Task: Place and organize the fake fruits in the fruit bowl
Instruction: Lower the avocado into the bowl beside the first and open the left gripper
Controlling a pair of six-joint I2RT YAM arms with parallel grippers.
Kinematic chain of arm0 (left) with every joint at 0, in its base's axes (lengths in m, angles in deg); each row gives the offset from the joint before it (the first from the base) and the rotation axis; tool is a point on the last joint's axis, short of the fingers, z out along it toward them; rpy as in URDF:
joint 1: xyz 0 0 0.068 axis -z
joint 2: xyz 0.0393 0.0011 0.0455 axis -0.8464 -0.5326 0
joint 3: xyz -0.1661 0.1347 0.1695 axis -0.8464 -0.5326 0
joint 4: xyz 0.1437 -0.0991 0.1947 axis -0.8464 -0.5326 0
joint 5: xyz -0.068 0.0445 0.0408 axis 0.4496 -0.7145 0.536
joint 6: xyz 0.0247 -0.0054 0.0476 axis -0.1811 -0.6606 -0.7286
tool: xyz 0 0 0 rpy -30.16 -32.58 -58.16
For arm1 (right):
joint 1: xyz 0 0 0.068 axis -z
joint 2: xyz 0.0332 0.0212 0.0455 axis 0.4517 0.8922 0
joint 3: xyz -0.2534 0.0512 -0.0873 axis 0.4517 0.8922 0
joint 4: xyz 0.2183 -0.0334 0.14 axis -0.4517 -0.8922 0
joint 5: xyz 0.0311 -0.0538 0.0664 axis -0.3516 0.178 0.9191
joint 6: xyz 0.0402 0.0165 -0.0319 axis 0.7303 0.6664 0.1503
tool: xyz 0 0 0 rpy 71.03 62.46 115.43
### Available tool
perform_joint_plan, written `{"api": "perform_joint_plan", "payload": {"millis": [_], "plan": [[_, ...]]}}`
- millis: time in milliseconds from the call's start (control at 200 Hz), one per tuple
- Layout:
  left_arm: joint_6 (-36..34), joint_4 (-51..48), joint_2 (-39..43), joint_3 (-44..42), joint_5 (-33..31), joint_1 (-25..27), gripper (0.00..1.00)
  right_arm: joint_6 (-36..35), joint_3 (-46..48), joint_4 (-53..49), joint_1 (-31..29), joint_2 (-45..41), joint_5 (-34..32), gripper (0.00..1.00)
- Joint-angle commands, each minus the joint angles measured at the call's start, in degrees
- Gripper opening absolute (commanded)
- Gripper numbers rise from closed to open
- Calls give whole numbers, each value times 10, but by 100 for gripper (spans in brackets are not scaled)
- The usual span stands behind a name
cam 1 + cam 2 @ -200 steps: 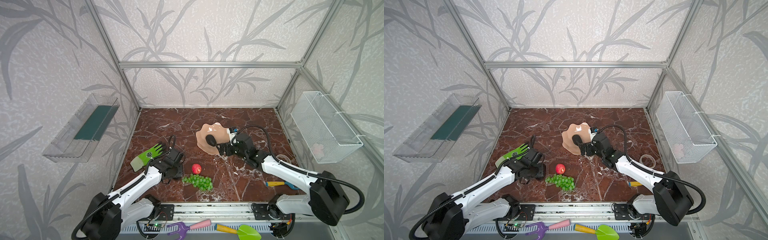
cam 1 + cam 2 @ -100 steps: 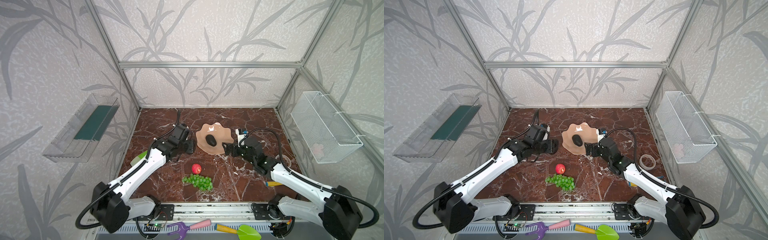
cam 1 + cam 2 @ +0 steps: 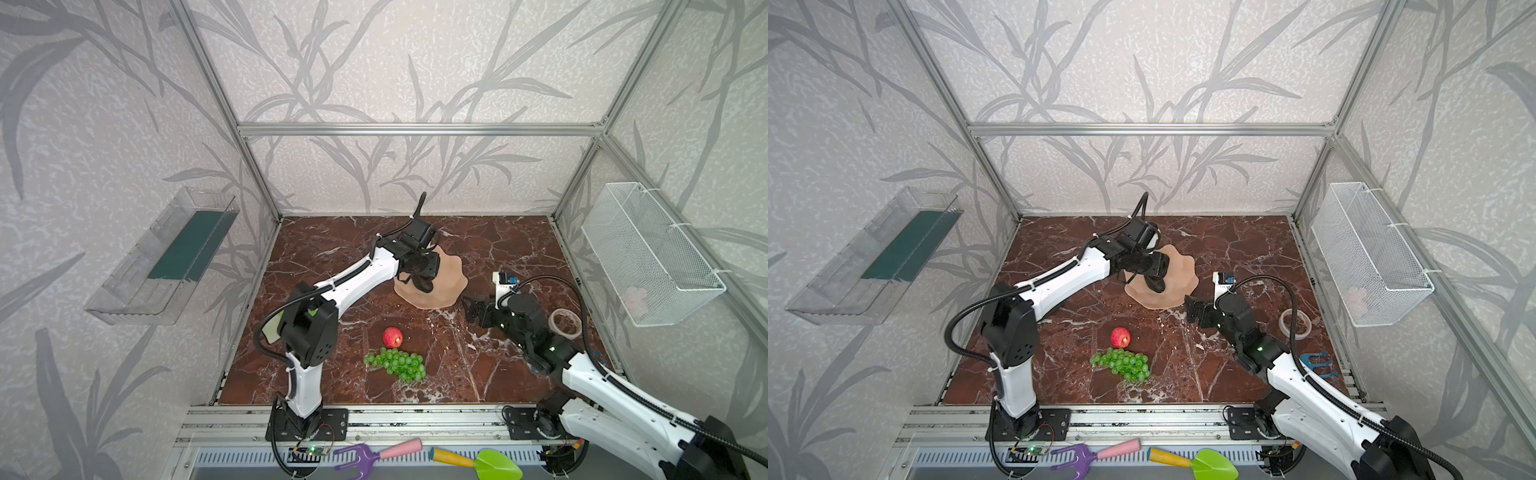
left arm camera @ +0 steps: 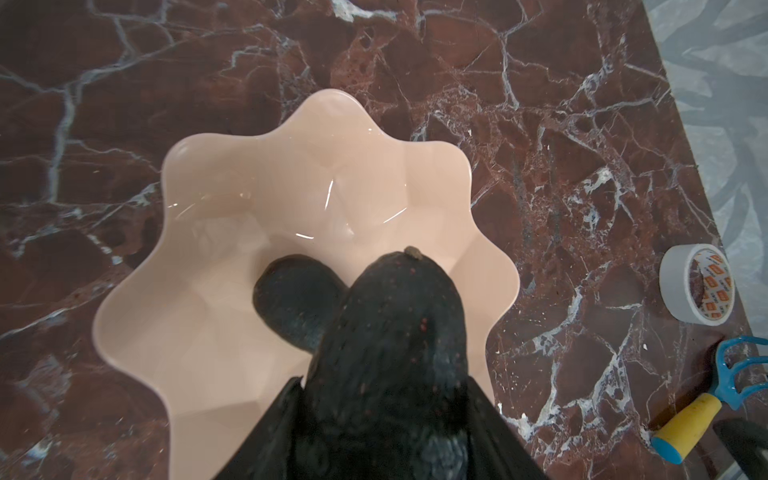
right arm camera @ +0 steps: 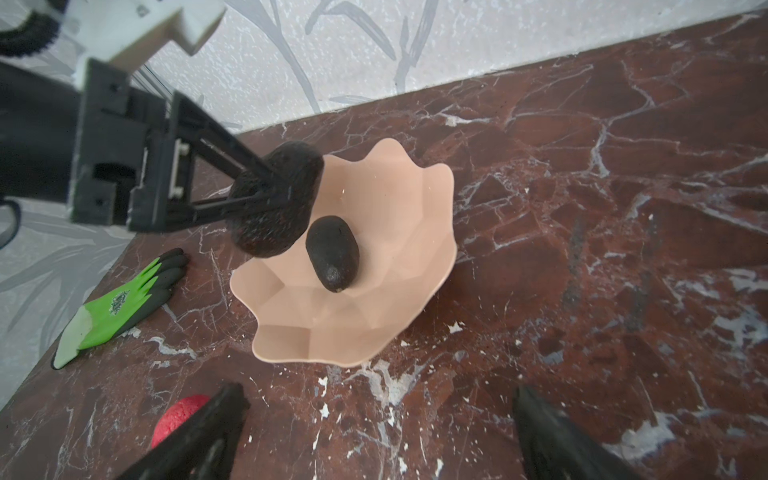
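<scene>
The peach fruit bowl (image 3: 451, 278) (image 3: 1179, 291) (image 5: 374, 299) sits mid-table with one dark avocado (image 5: 332, 253) (image 4: 295, 291) lying in it. My left gripper (image 3: 420, 272) (image 4: 384, 378) is shut on a second avocado (image 5: 278, 199) (image 4: 399, 324) and holds it just above the bowl's left side. My right gripper (image 3: 471, 311) (image 5: 380, 392) stands open and empty over the marble, just right of the bowl's near rim. The red apple (image 3: 392, 336) (image 3: 1120, 337) and the green grapes (image 3: 397, 363) (image 3: 1123, 364) lie on the floor in front of the bowl.
A green glove (image 5: 124, 299) lies left of the bowl. A tape roll (image 3: 565, 322) (image 4: 698, 282) and a blue toy rake (image 3: 1316, 363) lie at the right. A wire basket (image 3: 648, 253) and a clear tray (image 3: 166, 257) hang on the side walls.
My left gripper has carried its avocado from the front left by the glove to above the bowl. My right gripper has drawn back from the bowl, leaving the other avocado inside.
</scene>
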Motion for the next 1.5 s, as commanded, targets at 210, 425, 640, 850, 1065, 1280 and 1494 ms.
{"api": "perform_joint_plan", "payload": {"millis": [210, 425, 640, 850, 1065, 1280, 1494], "plan": [[0, -58, -136, 150, 4, 20, 50, 17, 24, -53, 3, -56, -15, 99], [14, -47, -162, 147, -9, 21, 50, 11, 25, -62, 3, -66, -16, 99], [32, -27, -182, 143, -8, 21, 51, 14, 25, -59, 3, -64, -10, 99], [42, -19, -202, 147, -8, 20, 54, 12, 24, -59, 3, -61, -9, 100], [54, -28, -211, 157, -4, 19, 64, 9, 21, -59, 4, -57, -9, 99], [59, -15, -169, 145, 2, 19, 73, -20, -6, -80, 3, -48, -9, 100], [54, 26, -45, 69, -57, 10, 78, -54, -47, -91, 3, -21, 27, 99]]}}
